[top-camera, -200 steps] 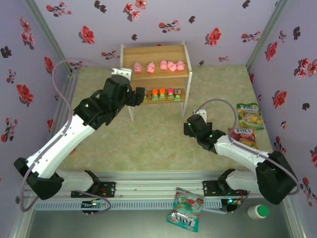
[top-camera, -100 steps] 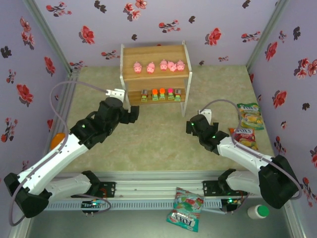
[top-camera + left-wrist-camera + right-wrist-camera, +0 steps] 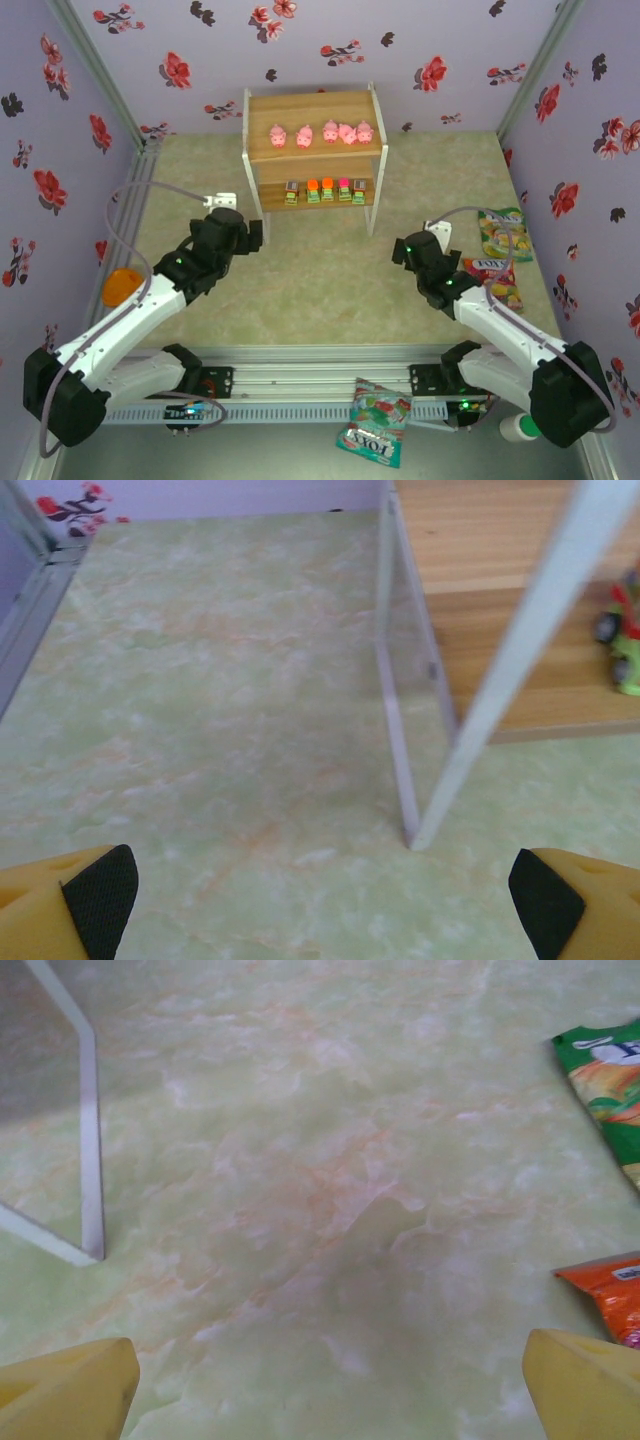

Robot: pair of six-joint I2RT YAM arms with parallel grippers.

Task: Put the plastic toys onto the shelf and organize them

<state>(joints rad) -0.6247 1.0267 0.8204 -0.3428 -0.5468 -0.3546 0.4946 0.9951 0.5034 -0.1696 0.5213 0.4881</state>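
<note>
From above, the shelf (image 3: pixel 262 152) stands far back on the counter (image 3: pixel 320 285). Five pink pigs (image 3: pixel 320 133) line its top board and the blocky pieces (image 3: pixel 325 190) its lower one. Left claw (image 3: pixel 252 236) and right claw (image 3: pixel 403 247) sit in front of it, holding nothing.

Left wrist: the left claw (image 3: pixel 320 900) spreads wide before a shelf leg.

Right wrist: the right claw (image 3: pixel 330 1390) spreads wide, with snack bags (image 3: pixel 605 1080) to its right.

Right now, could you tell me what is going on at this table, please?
The toys look sorted: five pink pigs line the top tier of the shelf and five blocky pieces sit on the lower one. The left gripper and right gripper both hang open and empty over the table in front of it.
</note>
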